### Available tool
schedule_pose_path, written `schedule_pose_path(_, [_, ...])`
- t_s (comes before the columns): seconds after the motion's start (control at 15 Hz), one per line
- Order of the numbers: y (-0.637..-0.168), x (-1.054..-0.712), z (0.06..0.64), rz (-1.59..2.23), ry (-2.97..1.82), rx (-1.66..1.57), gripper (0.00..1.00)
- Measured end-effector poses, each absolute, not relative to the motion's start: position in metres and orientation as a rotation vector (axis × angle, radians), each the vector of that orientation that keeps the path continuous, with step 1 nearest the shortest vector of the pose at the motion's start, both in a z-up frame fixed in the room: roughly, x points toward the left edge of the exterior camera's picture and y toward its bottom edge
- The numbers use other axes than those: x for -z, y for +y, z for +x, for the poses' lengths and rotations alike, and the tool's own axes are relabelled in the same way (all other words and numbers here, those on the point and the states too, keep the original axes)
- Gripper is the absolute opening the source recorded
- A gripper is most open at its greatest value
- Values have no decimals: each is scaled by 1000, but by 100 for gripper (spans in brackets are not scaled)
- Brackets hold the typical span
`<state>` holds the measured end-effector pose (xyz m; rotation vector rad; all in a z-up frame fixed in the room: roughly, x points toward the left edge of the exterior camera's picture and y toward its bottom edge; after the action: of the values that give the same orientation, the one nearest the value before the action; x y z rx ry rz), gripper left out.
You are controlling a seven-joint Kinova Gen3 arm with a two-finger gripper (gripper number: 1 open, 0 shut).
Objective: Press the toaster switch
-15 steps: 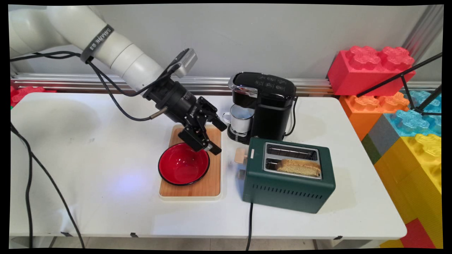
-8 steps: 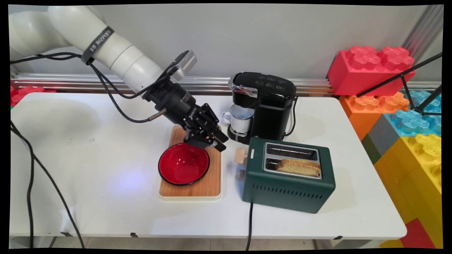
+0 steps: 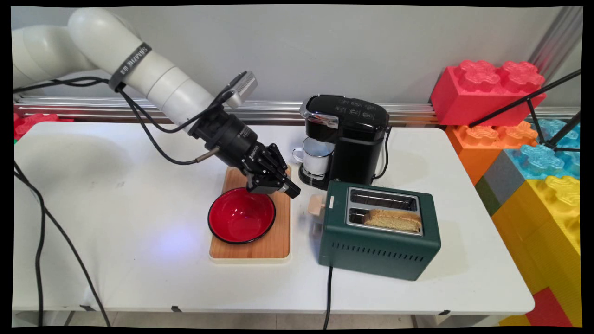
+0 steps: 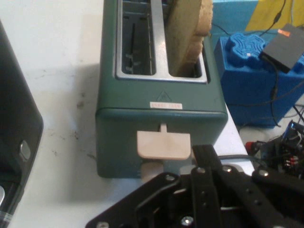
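Your gripper [image 3: 288, 190], fingers pressed together on nothing, hangs by the red bowl [image 3: 241, 216], at 9 o'clock from the green toaster [image 3: 378, 241] and its lever [image 4: 164, 145], where bread [image 3: 392, 219] pokes out.

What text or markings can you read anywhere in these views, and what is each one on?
Grey band round the white arm: lettering, too small to read.
Gripper body: small white lettering, unreadable.
Coffee machine lid: button icons, no legible words.
Green toaster end face: pale label and embossed triangle above it, text blurred.
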<state>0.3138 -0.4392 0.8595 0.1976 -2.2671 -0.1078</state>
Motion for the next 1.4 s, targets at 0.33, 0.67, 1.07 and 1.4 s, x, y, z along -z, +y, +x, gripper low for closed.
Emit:
schedule_pose_path(0.33, [-437,-845,316,233,-2235,110,0])
schedule_pose_path(0.67, [-433,-828,314,254,-2204,109,0])
schedule_pose_path(1.07, [-432,-811,307,280,-2169,57,0])
schedule_pose_path(1.4, [-432,-802,300,284,-2150,28,0])
